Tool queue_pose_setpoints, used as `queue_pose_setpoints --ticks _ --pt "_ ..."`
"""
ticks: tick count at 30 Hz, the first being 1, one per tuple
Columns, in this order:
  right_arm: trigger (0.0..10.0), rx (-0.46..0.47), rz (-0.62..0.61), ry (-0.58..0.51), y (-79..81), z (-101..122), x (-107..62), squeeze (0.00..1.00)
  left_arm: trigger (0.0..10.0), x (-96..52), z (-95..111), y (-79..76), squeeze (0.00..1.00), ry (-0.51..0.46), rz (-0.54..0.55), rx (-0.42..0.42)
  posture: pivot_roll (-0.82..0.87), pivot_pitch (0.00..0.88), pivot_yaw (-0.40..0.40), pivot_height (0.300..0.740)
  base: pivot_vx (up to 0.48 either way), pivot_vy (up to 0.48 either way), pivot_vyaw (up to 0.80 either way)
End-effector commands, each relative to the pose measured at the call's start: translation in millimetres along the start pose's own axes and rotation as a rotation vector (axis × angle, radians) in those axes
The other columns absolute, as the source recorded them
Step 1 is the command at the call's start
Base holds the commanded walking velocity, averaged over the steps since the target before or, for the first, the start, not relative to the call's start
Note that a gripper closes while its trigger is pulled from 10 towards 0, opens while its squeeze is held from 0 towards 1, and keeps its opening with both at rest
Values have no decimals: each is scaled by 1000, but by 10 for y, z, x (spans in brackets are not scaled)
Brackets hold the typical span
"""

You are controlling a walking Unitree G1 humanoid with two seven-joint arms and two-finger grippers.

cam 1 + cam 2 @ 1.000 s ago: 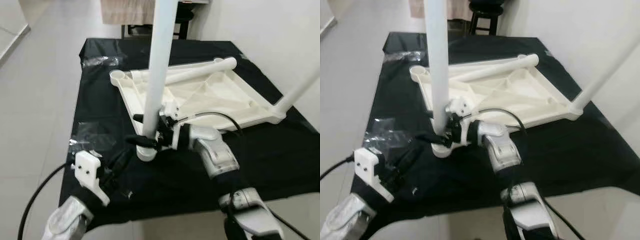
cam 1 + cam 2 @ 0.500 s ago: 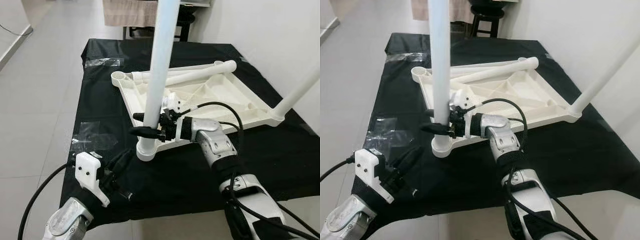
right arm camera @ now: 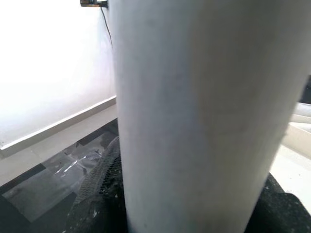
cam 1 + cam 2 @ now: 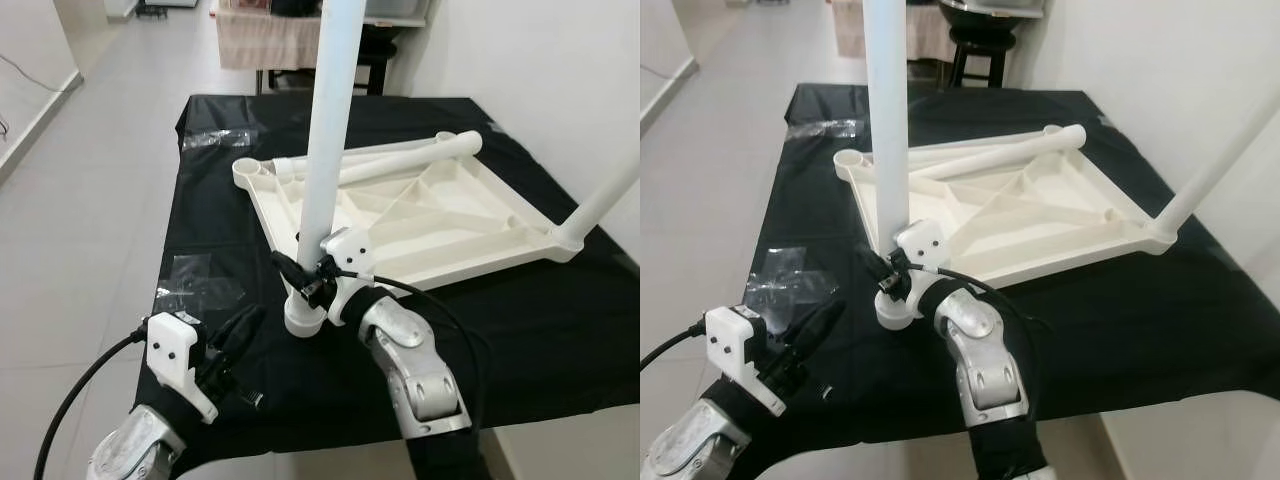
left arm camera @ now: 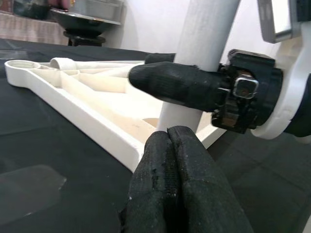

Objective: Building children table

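A white children's table top lies upside down on a black-covered table. A white leg stands upright in its near-left corner socket. My right gripper is shut on this leg just above the socket; the leg looms close in the right wrist view. One of its fingers crosses the leg. My left gripper hovers above the cloth, left of the socket, shut on nothing. A second leg stands in the right corner. A third leg lies loose across the far side.
Clear plastic bags lie on the black cloth at the left and far left. A dark stool stands beyond the table's far end. A white wall runs along the right; tiled floor lies to the left.
My right arm has swung round to the near side of the upright leg, still gripping it. The head view has shifted. The left gripper stays put.
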State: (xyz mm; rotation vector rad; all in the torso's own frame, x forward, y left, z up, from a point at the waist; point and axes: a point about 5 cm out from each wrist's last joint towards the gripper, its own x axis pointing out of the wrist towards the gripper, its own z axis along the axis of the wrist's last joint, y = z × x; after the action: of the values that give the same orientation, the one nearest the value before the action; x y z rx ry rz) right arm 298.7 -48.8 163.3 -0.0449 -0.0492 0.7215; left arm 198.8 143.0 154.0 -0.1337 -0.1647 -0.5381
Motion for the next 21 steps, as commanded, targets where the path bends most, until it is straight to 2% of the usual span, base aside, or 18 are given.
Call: queue_pose_setpoints --ticks 1,2,3,4,5,6,8,11,12,13,14,15,17,18,19,20,21 --pt "1020 27 36 158 65 -310 -20 0 10000 -4 -23 -6 0 15 -4 -6 118 109 -115 740 0 0 0" --pt "10000 62 66 162 94 -300 -17 0 10000 -2 -22 -3 0 12 3 -4 119 105 -117 740 0 0 0" --pt "10000 62 66 162 94 -300 -17 0 10000 -2 -22 -3 0 12 3 -4 119 105 -117 740 0 0 0" --pt "10000 144 138 143 119 -255 0 0 10000 0 -21 1 0 10 8 -3 119 105 -117 740 0 0 0" --pt "10000 164 152 136 123 -241 2 0 10000 1 -21 1 0 10 8 -3 119 105 -117 740 0 0 0" --pt "10000 154 233 122 121 -200 27 1000 10000 1 -24 1 0 12 6 -4 119 103 -114 740 0 0 0" --pt "10000 125 361 108 133 -124 39 1000 10000 2 -27 0 0 14 3 -5 119 103 -114 740 0 0 0" --pt "10000 107 387 96 128 -75 30 1000 10000 6 -29 -1 0 15 2 -6 123 97 -114 740 0 0 0" --pt "10000 82 447 65 61 -16 48 1000 10000 11 -32 0 0 15 2 -6 125 95 -115 740 0 0 0" --pt "10000 57 513 45 -14 31 66 569 10000 15 -35 0 0 15 1 -6 126 90 -116 740 0 0 0" --pt "10000 30 623 67 -119 61 97 0 10000 20 -40 0 0 15 2 -6 135 87 -118 740 0 0 0" --pt "10000 30 623 67 -119 61 97 0 10000 20 -40 0 0 15 2 -6 135 87 -118 740 0 0 0" --pt "10000 16 810 114 -273 117 128 0 10000 25 -49 1 0 17 3 -6 145 81 -120 740 0 0 0" --pt "10000 16 810 114 -273 117 128 0 10000 25 -49 1 0 17 3 -6 145 81 -120 740 0 0 0" --pt "10000 43 824 141 -375 166 230 0 10000 26 -56 1 0 18 4 -6 148 77 -122 740 0 0 0" --pt "10000 43 824 141 -375 166 230 0 10000 26 -56 1 0 18 4 -6 148 77 -122 740 0 0 0" --pt "6902 55 806 164 -412 173 281 0 10000 27 -59 0 0 19 5 -6 155 76 -124 740 0 0 0"
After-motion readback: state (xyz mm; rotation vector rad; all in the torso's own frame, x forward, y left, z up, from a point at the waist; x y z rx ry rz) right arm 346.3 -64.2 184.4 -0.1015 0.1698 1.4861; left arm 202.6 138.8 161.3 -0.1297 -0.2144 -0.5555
